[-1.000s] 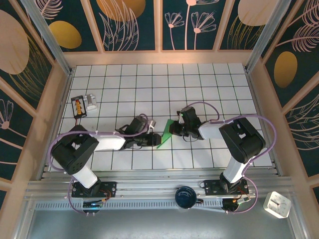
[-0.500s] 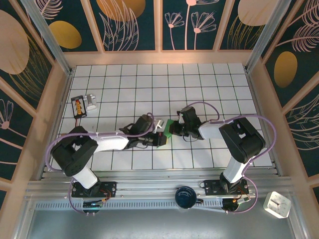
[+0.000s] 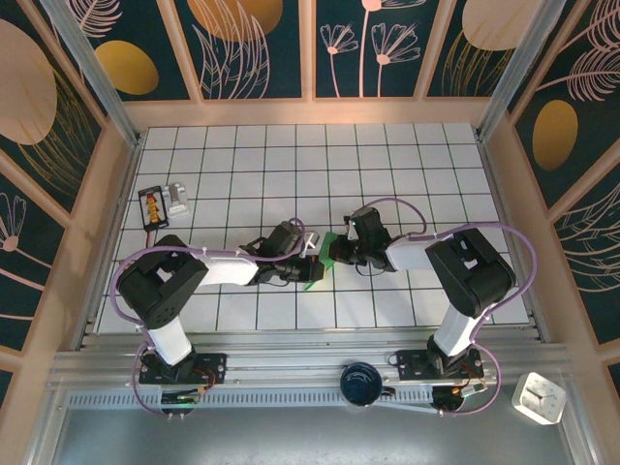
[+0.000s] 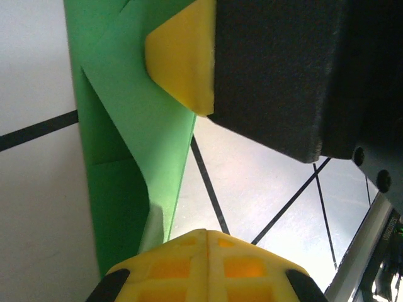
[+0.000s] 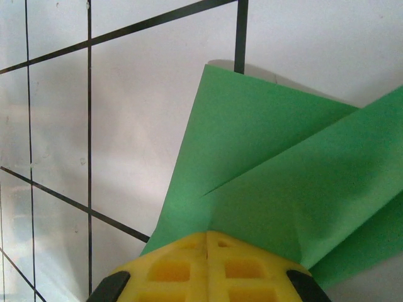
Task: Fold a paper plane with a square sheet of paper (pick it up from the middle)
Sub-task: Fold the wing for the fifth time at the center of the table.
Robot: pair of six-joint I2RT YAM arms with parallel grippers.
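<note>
**Top external view: the right gripper pinches a creased green sheet**

We see the square sheet of paper on the white tiled table, a little toward 6 o'clock from the table's middle. The left gripper reaches it from 9 o'clock and the right gripper from 3 o'clock, so the two nearly meet over it.

In the left wrist view, the yellow pads at 6 o'clock are pressed together, and the green paper runs down behind the left pad. The right wrist view shows the same: pads together at 6 o'clock, with triangular flaps fanning out toward 1 and 3 o'clock. We judge only the right gripper clamped on the sheet.

We judge the paper light, limp and easy to crumple or tear. It looks best held on its layered folds near the middle, not by a loose flap corner.
</note>
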